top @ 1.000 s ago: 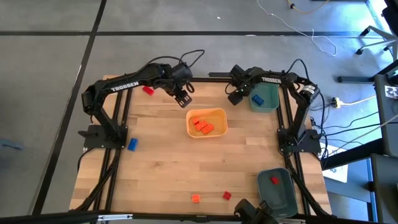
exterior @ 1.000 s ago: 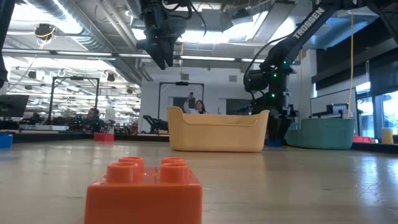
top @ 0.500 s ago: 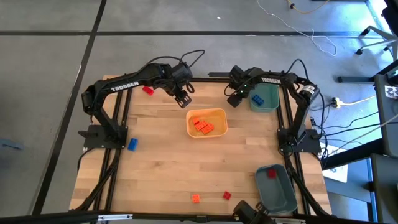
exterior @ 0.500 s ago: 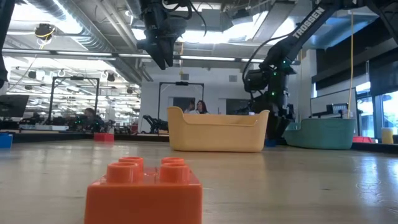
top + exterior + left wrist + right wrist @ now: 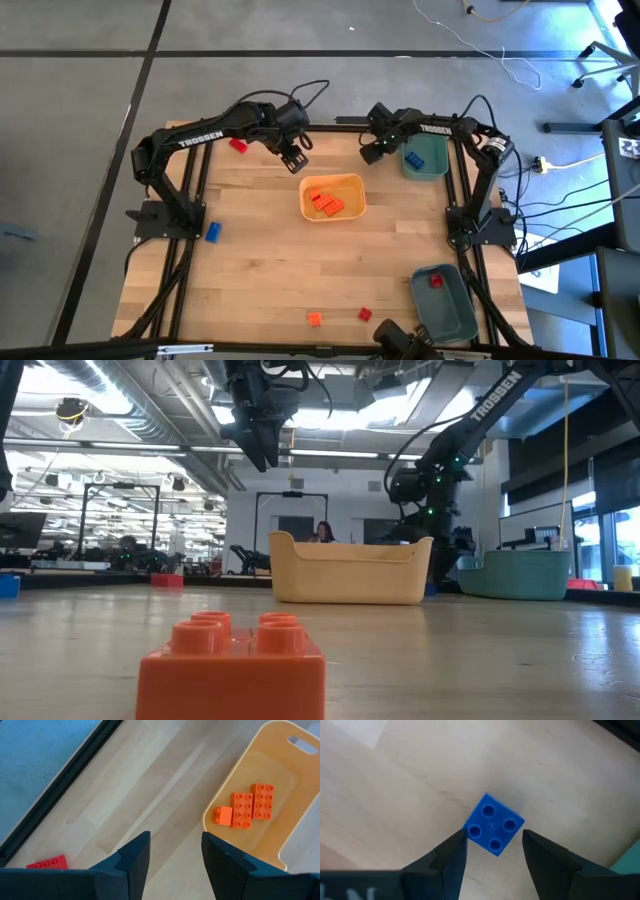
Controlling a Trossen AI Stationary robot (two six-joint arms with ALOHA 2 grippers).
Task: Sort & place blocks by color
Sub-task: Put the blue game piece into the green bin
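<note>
Mid-table yellow tray (image 5: 358, 195) w/ orange blocks (image 5: 324, 202)

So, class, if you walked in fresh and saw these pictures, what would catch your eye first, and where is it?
Probably the yellow-orange tray at the table's middle, with orange blocks in it. Next, the right gripper, open above a blue block that lies on the wood near the far teal bin. In the low view, one orange block looms right before the camera.
</note>
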